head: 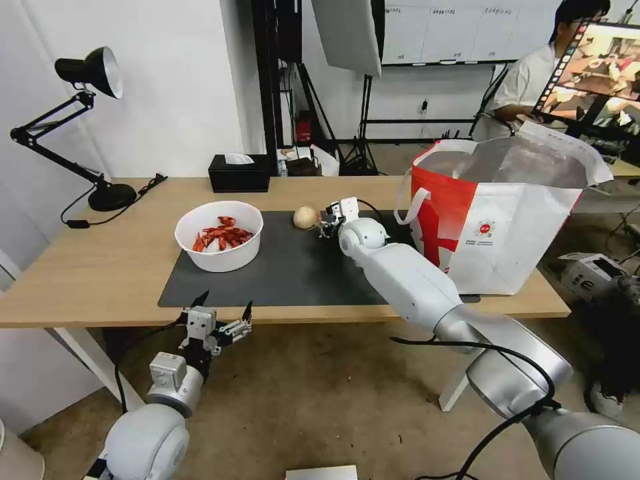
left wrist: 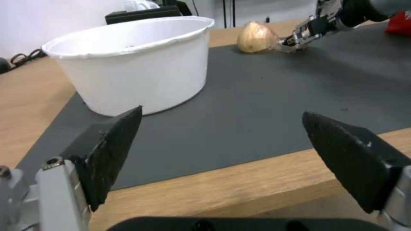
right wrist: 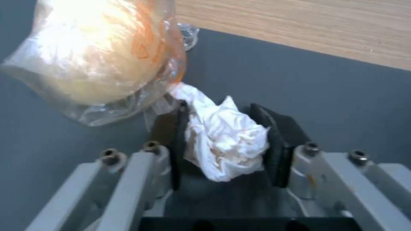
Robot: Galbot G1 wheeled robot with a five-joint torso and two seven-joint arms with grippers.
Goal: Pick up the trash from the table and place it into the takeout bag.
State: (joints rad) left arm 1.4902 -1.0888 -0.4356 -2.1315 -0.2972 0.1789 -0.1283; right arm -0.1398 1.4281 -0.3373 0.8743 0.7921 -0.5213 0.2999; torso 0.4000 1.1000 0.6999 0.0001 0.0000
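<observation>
My right gripper point(right wrist: 222, 141) has its two dark pads pressed against either side of the crumpled white tissue point(right wrist: 224, 144), so the jaws are narrowed to the width of that wad and clamped on it, low over the dark grey mat point(head: 293, 270). I hold it near the fingertips, I judge, so that the wad can drop freely once it is over the bag. Just beside the tissue, touching or nearly touching it, lies the beige round lump point(right wrist: 102, 51), wrapped in clear film whose loose edge trails toward my fingers; I cannot tell whether a fold of that film is caught in the grip. Seen from the head, this gripper point(head: 331, 223) sits at the far edge of the mat, between the lump point(head: 306, 217) and the takeout bag point(head: 497, 220), which stands open-mouthed at the right end of the table point(head: 100, 267), near enough for a short carry. The white bowl of red crayfish shells point(head: 219, 235) rests on the left part of the mat, well apart from the tissue. My left gripper point(head: 222, 313) hangs at the table's near edge, jaws wide apart and holding nothing, facing the bowl point(left wrist: 128, 64)
</observation>
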